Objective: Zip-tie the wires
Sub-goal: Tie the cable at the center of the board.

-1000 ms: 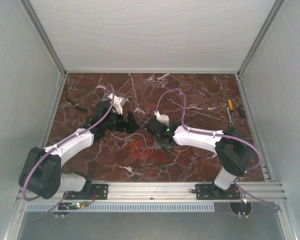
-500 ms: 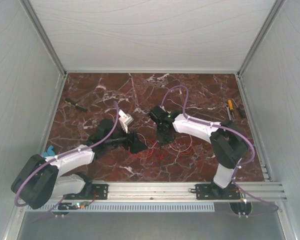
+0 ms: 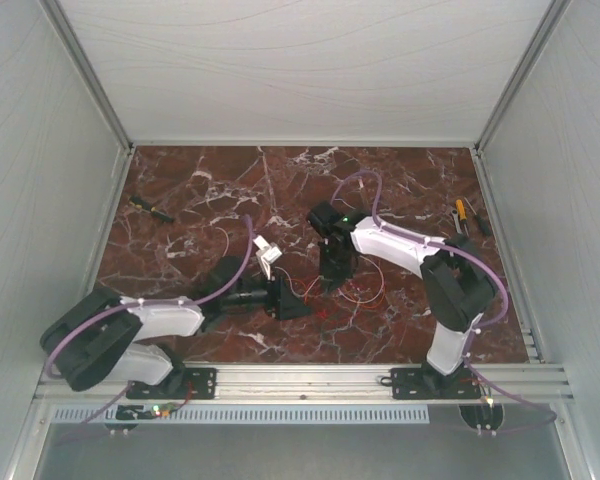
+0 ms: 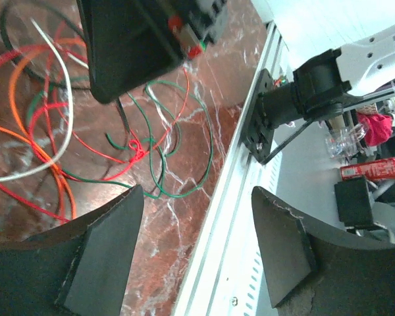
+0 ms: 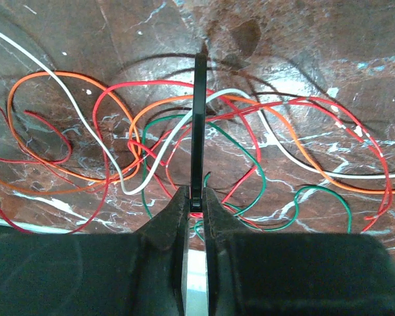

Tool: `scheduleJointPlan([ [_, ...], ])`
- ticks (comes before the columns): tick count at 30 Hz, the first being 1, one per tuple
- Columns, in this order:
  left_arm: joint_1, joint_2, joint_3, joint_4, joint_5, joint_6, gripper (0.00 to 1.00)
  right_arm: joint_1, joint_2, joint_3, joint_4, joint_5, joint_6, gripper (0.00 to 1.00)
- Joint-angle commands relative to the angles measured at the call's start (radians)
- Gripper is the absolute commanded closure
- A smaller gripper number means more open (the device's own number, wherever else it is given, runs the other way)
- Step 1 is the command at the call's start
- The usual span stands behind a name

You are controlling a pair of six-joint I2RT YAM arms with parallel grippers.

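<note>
Threading the zip tie [image 5: 199,125] under the wires [image 5: 151,151] was judged the step in hand | tie was pinched in the right gripper [image 5: 195,204], pointing to 12 o'clock across them | left gripper [image 4: 196,192] was seen part-open and empty, wires at its 10 o'clock | strands apparently ungathered; bunching first was advised.

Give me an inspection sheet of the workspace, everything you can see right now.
Surface: red-brown marble tabletop, no spills seen.
Job's things: wires in loose loops on the tabletop; zip tie pointing out over them.
Clutter: yellow-handled screwdriver far right; dark tool far left.
Grippers: right gripper shut on the zip tie; left gripper open, empty.
Cables: purple cables along both arms.
Surroundings: white walls; metal rail at near edge.
</note>
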Motion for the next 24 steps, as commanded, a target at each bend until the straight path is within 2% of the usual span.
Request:
scheduleJointPlan([
  [1, -0.081, 0.098, 0.021, 0.167, -0.090, -0.136, 0.34, -0.030, 0.024, 0.011, -0.035, -0.076, -0.048, 1.00],
  [6, -0.134, 0.198, 0.018, 0.253, -0.238, -0.214, 0.36, -0.069, 0.038, 0.010, -0.017, -0.136, -0.075, 1.00],
  [15, -0.149, 0.218, 0.024, 0.250, -0.310, -0.098, 0.37, -0.104, 0.019, -0.027, 0.090, -0.286, -0.216, 1.00],
  [19, -0.149, 0.215, 0.017, 0.260, -0.285, -0.023, 0.37, -0.124, -0.019, -0.065, 0.125, -0.301, -0.248, 1.00],
  [24, -0.150, 0.283, 0.009, 0.361, -0.223, 0.003, 0.38, -0.152, -0.036, -0.092, 0.139, -0.327, -0.261, 1.00],
])
